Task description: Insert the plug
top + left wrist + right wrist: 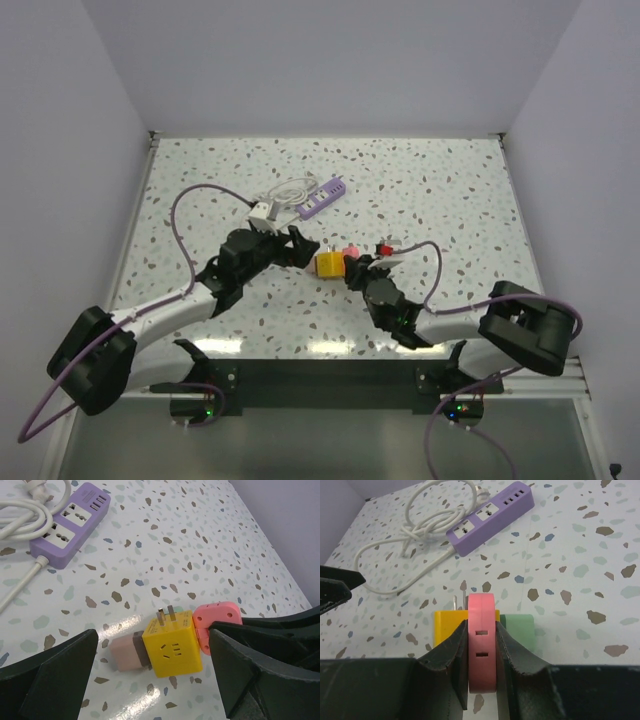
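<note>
right claw (481, 626) is clamped narrow on the pink plug (481, 652), one finger on each flat face, plug standing on edge w/ two small slots facing the wrist cam. the plug sits near the middle of the table (450, 200), just ahead of the right arm, pressed up against one side of the yellow cube adapter (172, 644); can't tell from any view if its pins are actually in the cube. the cube rests on the table w/ two metal prongs sticking out of its far side and a socket face turned toward the left wrist cam. a brownish block (127, 652) touches the cube's opp. side, and in the right wrist view a green block (518, 630) sits just beside the plug on the side away from the cube. left claw (152, 639) is spread wide, holding nothing, its fingers (60, 672) on either side of the cube group w/o touching it, well above the table. farther back lies the purple power strip (325, 197), flat, sockets up, well apart from the plug, w/ its white cord (285, 190) looped in a loose coil beside it toward the left.
</note>
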Motion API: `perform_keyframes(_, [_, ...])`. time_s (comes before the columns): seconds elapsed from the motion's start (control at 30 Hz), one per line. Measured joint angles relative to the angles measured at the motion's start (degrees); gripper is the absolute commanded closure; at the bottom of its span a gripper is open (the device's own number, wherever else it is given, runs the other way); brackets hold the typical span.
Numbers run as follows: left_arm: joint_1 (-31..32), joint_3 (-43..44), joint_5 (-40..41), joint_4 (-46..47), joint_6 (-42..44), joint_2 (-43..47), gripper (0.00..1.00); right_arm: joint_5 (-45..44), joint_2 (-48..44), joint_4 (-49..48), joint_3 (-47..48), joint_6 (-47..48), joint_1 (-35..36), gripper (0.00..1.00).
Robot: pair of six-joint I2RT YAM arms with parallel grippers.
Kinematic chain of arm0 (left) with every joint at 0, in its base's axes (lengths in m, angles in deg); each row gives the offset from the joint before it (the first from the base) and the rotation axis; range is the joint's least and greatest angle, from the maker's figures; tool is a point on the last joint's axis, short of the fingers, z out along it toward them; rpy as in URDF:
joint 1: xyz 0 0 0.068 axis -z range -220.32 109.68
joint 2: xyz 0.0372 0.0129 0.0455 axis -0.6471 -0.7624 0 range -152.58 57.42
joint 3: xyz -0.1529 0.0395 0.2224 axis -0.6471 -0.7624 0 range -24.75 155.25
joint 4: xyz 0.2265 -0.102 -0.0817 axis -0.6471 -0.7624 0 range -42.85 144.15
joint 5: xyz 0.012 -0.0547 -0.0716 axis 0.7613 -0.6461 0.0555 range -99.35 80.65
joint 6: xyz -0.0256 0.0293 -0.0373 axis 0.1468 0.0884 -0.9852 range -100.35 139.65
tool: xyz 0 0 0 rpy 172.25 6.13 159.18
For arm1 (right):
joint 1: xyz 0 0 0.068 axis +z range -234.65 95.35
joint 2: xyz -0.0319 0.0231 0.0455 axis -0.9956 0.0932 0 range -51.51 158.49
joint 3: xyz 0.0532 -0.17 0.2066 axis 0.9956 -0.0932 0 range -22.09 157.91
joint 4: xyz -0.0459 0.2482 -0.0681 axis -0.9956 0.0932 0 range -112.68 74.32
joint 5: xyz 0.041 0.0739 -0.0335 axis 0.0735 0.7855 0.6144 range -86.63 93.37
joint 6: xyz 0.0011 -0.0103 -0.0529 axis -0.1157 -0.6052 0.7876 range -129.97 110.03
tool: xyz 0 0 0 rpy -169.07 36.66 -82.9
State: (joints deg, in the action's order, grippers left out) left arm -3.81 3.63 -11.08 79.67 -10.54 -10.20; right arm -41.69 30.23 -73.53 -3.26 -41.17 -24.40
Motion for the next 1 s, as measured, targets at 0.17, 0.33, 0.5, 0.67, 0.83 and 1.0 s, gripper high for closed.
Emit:
perform_keyframes(0.17, [0.00,-0.33,0.57,-0.37,0.09,0.50,0.02,-2.05,2.51,-1.44,-2.12,-2.40,4.26,1.00])
perform_keyframes(0.33, [0.00,-1.18,0.74,-0.48,0.42,0.74,0.02,-5.20,7.48,6.25,-3.63,-4.98,8.81,1.00])
perform_keyframes(0.5, [0.00,-1.73,0.76,-0.92,0.83,1.42,0.02,-8.04,7.67,9.75,-2.14,-7.56,9.92,0.91])
perform_keyframes(0.67, [0.00,-1.86,0.76,-0.96,0.87,2.29,0.01,-8.94,7.78,12.04,-0.90,-8.26,10.23,0.54])
perform_keyframes(0.83, [0.00,-1.88,0.76,-0.98,0.87,2.43,0.00,-8.35,7.48,16.61,-0.66,-7.04,10.25,0.25])
perform_keyframes(1.0, [0.00,-1.88,0.76,-1.03,0.92,2.86,0.00,-7.76,3.37,20.83,-0.68,-3.74,10.25,0.05])
